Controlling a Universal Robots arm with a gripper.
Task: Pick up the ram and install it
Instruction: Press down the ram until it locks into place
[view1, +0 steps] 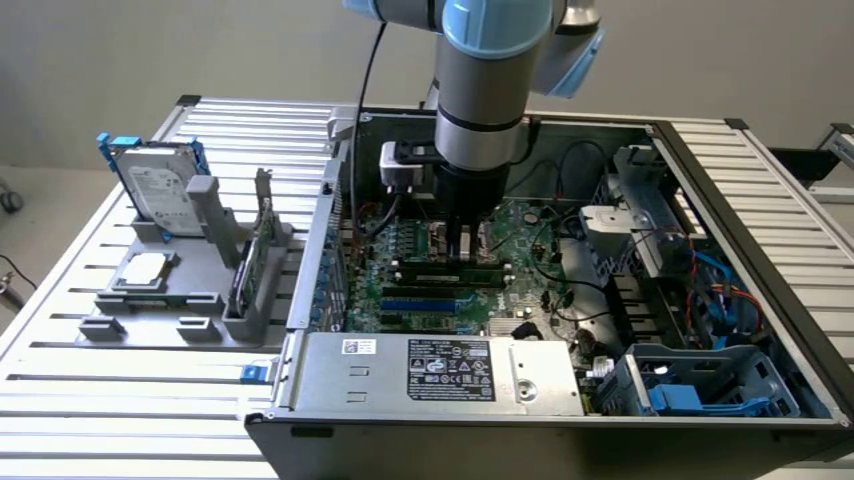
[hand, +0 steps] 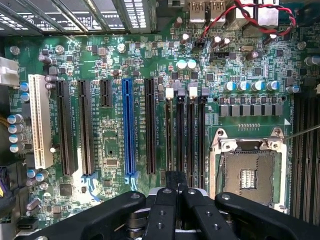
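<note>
A: The exterior view is evenly lit and fairly bright, with soft light from above. The slatted table (view1: 107, 400) shows pale and a little washed out, and the wall behind is flat grey.

B: Any shadows?

A: The inside of the computer case (view1: 747, 180) is darker, and the arm (view1: 487, 90) shades the board beneath it. The arm's blue cap carries a mild sheen.

B: And the wrist view?

A: The motherboard (hand: 115, 135) is bright and crisp, with small glints on the capacitor tops. The black fingers (hand: 165, 215) close to the lens look soft and dark.
</note>
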